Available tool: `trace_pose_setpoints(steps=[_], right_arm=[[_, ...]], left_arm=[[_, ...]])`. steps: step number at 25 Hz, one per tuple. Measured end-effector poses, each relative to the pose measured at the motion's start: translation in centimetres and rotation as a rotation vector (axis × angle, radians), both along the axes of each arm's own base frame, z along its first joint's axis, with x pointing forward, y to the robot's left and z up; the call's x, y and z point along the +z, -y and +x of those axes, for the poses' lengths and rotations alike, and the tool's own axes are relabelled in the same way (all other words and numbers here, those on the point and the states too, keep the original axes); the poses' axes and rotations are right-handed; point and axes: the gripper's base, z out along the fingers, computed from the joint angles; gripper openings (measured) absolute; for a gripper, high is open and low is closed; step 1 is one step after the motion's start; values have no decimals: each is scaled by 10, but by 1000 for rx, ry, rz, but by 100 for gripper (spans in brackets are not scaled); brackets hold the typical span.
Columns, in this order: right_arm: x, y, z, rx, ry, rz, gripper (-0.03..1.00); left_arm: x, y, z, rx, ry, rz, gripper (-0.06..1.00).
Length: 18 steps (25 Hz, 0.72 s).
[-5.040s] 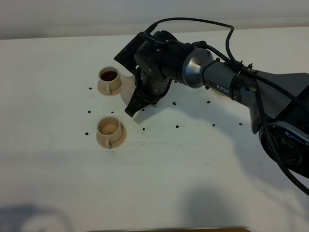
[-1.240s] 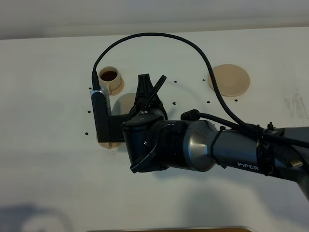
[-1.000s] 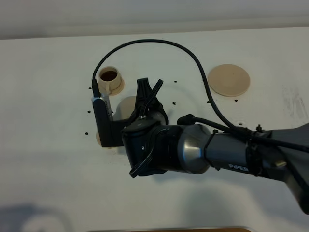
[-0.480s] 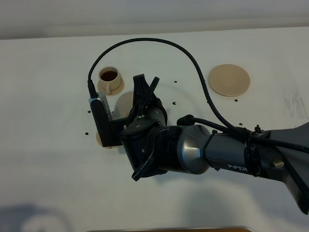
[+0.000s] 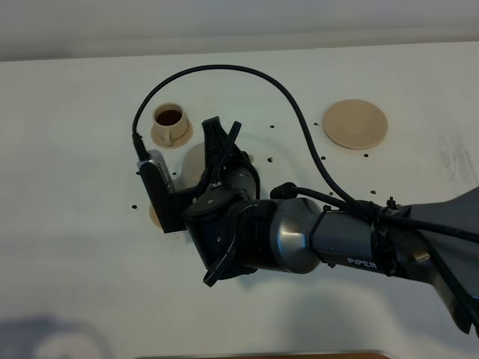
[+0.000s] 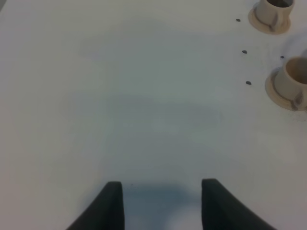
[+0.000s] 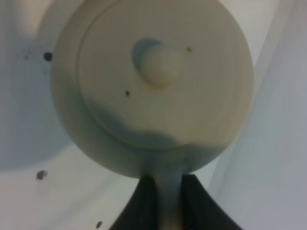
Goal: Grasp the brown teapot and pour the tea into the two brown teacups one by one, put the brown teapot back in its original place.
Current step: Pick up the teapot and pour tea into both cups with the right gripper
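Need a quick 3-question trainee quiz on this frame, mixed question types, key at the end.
1. Short answer: which arm's jaws hold the teapot?
2. True or false: the far cup has dark tea in it.
3. Pick one. The coaster is: A) under the teapot, B) bare, C) under a cup.

Key
1. The right arm, with its jaws shut on the handle.
2. True.
3. B.
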Motion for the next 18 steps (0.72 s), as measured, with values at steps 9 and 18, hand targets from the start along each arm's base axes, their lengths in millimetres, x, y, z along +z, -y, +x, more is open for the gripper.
trace_pose_setpoints(steps=[9, 18], right_arm=[[0, -1, 0, 37, 1, -43, 9], [3, 1, 2, 63, 31, -111, 9]], left_arm=[[0, 0, 0, 0, 0, 0, 44], [0, 0, 0, 0, 0, 0, 44]])
